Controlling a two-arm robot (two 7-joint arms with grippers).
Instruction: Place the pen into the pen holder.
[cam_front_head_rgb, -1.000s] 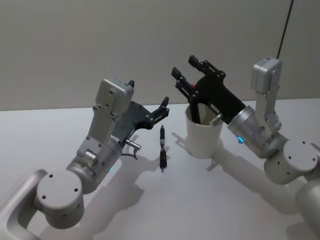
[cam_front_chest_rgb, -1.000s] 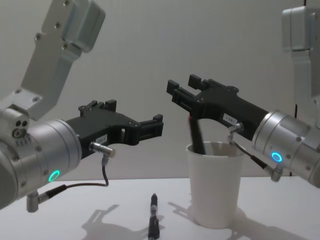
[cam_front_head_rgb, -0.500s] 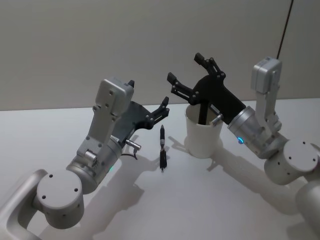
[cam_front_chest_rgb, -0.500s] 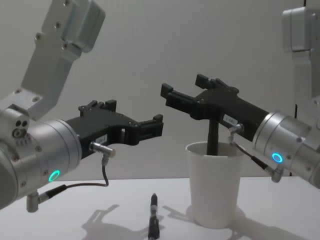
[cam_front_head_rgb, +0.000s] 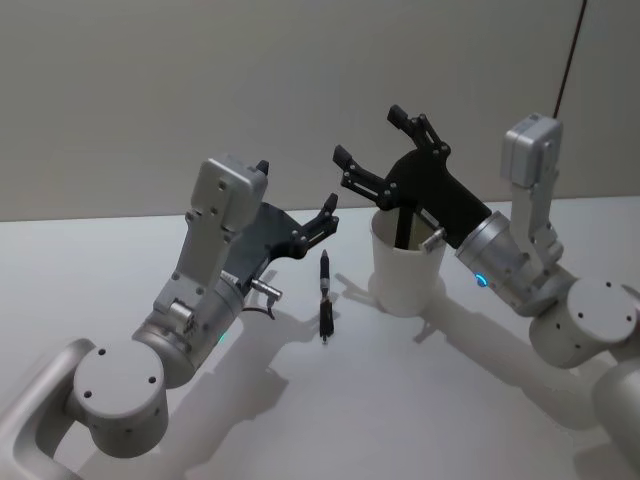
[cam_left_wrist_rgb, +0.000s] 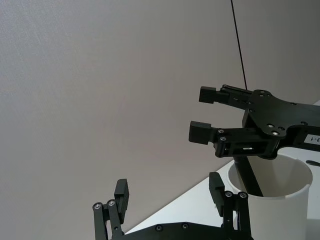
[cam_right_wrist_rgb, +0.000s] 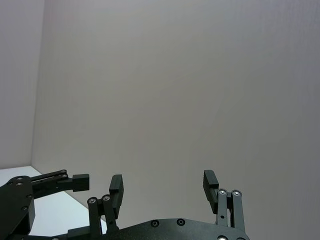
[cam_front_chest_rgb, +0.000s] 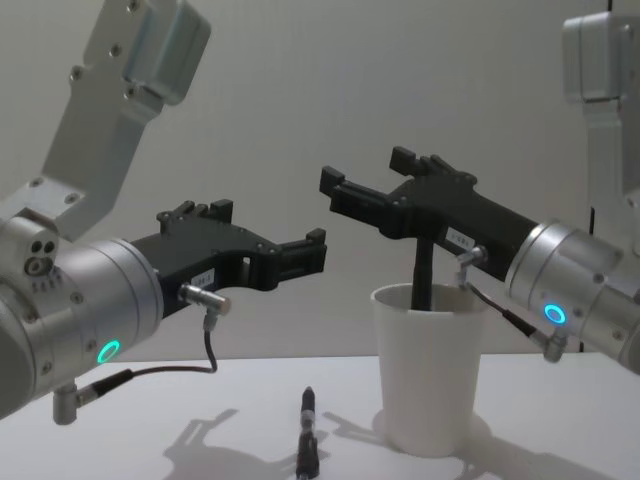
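- The right hand (cam_front_head_rgb: 370, 135) hangs just above the cup (cam_front_head_rgb: 405, 275), fingers spread wide, holding nothing.
- A dark pen (cam_front_chest_rgb: 422, 275) stands inside the cup.
- The left hand (cam_left_wrist_rgb: 169, 185) is spread wide too, beside the cup.
- Another pen (cam_front_head_rgb: 324, 297) lies on the worktop (cam_front_head_rgb: 400, 400) near the cup.

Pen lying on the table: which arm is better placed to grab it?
Probably left: the left gripper hangs open near the pen; the right gripper sits open over the paper cup.
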